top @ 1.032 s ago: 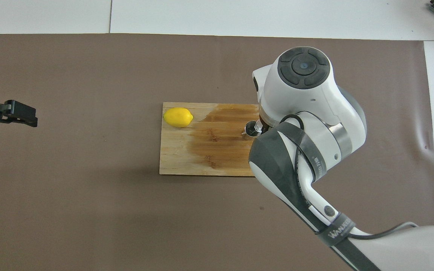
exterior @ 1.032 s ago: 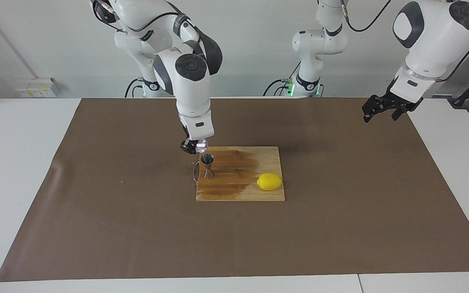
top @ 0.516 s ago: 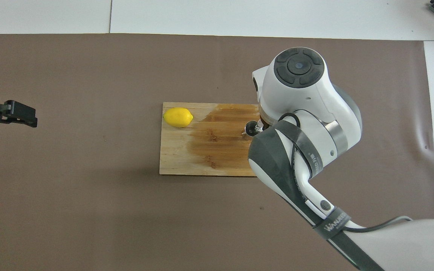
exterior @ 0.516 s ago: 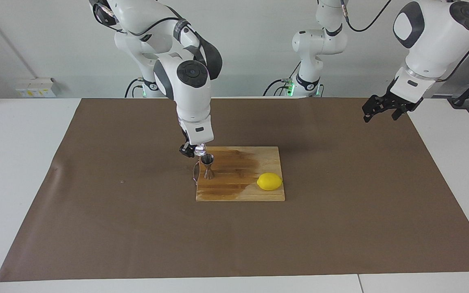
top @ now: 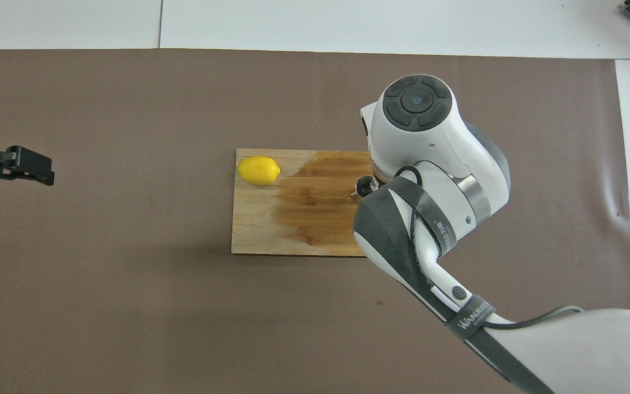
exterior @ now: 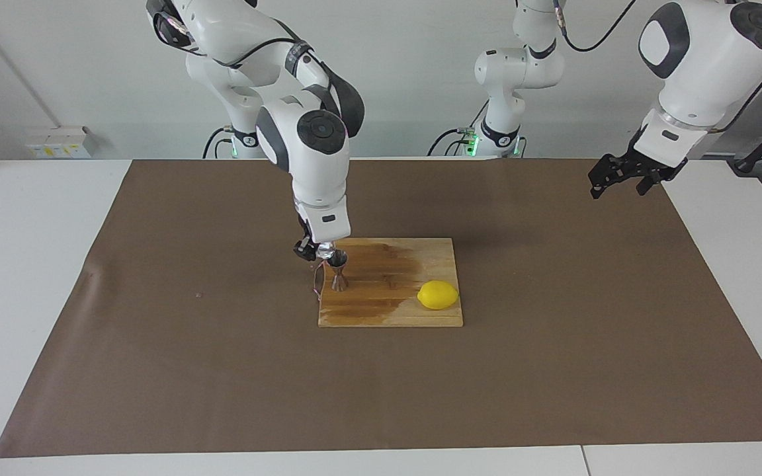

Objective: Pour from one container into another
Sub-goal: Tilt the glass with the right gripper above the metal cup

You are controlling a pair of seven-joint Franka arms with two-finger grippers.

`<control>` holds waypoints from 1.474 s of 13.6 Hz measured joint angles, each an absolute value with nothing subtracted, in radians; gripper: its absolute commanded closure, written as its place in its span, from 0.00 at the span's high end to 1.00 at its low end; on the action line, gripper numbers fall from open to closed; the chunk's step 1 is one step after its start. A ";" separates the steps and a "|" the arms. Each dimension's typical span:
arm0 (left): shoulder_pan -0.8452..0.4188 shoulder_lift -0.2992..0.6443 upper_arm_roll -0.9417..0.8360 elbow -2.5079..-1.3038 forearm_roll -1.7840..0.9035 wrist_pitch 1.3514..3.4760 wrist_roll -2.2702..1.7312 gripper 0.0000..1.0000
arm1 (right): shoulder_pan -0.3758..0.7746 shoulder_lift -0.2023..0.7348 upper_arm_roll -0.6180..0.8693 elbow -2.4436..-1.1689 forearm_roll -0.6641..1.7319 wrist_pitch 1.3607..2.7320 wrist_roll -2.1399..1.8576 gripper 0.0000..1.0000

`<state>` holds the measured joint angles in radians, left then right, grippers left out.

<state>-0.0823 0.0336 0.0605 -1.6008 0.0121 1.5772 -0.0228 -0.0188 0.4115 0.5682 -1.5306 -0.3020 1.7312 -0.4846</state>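
Two arms are showing in the facing view: the right gripper (exterior: 315, 250) is clenching the glass cup (exterior: 325, 249), tipping it over the jigger (exterior: 338, 270) standing on the cutting board (exterior: 391, 311) near a lemon (exterior: 438, 295). Overhead, the left gripper (top: 26, 165) is waiting spread over the brown mat (top: 129, 301).

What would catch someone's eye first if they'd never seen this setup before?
Probably the right gripper, shut on a small clear glass cup tipped just over the steel jigger, which stands upright on the wooden cutting board at the board's right-arm end. Next, the bright yellow lemon at the board's other end, beside a dark wet patch. The left gripper waits open, in the air, over the brown mat's edge.
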 measured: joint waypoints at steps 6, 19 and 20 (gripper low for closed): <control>-0.082 0.034 0.060 -1.601 0.012 1.577 -0.023 1.00 | -0.018 0.426 0.569 -1.528 -0.305 1.731 -0.481 0.00; -0.082 0.034 0.060 -1.601 0.012 1.577 -0.023 1.00 | -0.001 0.456 0.569 -1.476 -0.314 1.728 -0.415 0.00; -0.082 0.034 0.060 -1.601 0.012 1.577 -0.023 1.00 | -0.001 0.459 0.569 -1.473 -0.314 1.728 -0.415 0.00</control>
<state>-0.0823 0.0336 0.0605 -1.6008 0.0121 1.5770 -0.0228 -0.0005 0.4587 0.5688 -1.4730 -0.3137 1.7277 -0.4148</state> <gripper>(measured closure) 0.000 0.511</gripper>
